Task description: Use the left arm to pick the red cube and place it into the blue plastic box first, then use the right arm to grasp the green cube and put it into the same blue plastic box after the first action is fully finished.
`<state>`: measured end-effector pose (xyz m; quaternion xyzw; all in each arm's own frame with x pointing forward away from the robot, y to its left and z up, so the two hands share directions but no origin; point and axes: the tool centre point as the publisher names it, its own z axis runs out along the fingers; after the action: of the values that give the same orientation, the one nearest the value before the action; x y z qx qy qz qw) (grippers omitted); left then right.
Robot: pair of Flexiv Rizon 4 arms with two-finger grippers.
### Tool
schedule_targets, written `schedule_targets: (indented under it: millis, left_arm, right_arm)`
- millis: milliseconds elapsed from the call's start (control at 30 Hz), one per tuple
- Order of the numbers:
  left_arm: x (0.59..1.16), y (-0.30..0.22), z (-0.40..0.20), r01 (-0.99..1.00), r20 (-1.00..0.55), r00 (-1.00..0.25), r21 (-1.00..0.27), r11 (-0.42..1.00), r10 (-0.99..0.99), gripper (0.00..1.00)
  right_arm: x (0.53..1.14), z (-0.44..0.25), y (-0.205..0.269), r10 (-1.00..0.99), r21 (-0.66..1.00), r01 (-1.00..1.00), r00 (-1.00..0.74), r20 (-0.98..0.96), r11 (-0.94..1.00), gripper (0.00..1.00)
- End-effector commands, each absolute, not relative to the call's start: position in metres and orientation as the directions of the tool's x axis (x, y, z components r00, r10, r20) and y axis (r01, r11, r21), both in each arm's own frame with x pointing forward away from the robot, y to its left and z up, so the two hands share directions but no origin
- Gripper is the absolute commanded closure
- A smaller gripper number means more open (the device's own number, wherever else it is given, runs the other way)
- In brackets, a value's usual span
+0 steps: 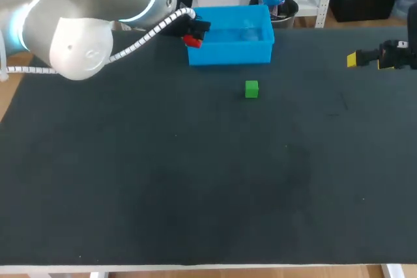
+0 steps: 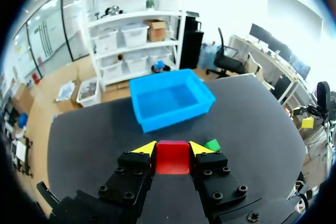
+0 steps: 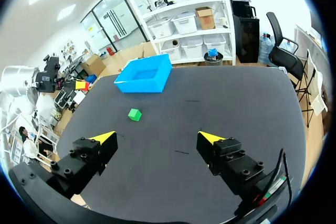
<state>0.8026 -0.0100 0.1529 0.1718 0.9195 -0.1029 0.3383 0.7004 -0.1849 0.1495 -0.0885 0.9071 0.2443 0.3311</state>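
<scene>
My left gripper point(image 2: 172, 149) is shut on the red cube point(image 2: 172, 156), held between its yellow tips above the table. In the head view the red cube point(image 1: 191, 41) hangs at the left wall of the blue plastic box point(image 1: 231, 51), with my left gripper point(image 1: 194, 33) around it. Ahead of that gripper lies the blue box point(image 2: 170, 99), its inside bare. The green cube point(image 1: 251, 88) sits on the dark table a little in front of the box; it shows as green cube point(image 2: 212, 144) beside the left fingers. My right gripper point(image 3: 160, 139) stands open at the table's right edge, far from the green cube point(image 3: 135, 114).
The dark table point(image 1: 195, 187) stretches wide in front of the green cube. My left arm's large joint point(image 1: 78, 17) looms over the back left corner. My right gripper point(image 1: 365, 58) hovers at the far right.
</scene>
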Motion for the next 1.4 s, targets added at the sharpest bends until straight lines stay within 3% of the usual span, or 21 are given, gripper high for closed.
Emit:
schedule_targets:
  millis: [33,800,1400]
  left_arm:
    - [0.817,-0.014,0.15,0.398,-0.654,-0.714,-0.082,0.914,0.252,1.0]
    - [0.926,-0.048,0.123,0.42,-0.668,-0.7,-0.099,0.902,0.252,1.0]
    - [0.962,-0.057,0.109,0.432,-0.664,-0.7,-0.1,0.896,0.264,1.0]
  right_arm:
    - [0.7,0.149,-0.185,0.001,0.384,-0.322,-0.765,-0.644,0.865,0.0]
    - [0.7,0.149,-0.185,0.001,0.384,-0.322,-0.765,-0.644,0.865,0.0]
    - [0.7,0.149,-0.185,0.001,0.384,-0.322,-0.765,-0.644,0.865,0.0]
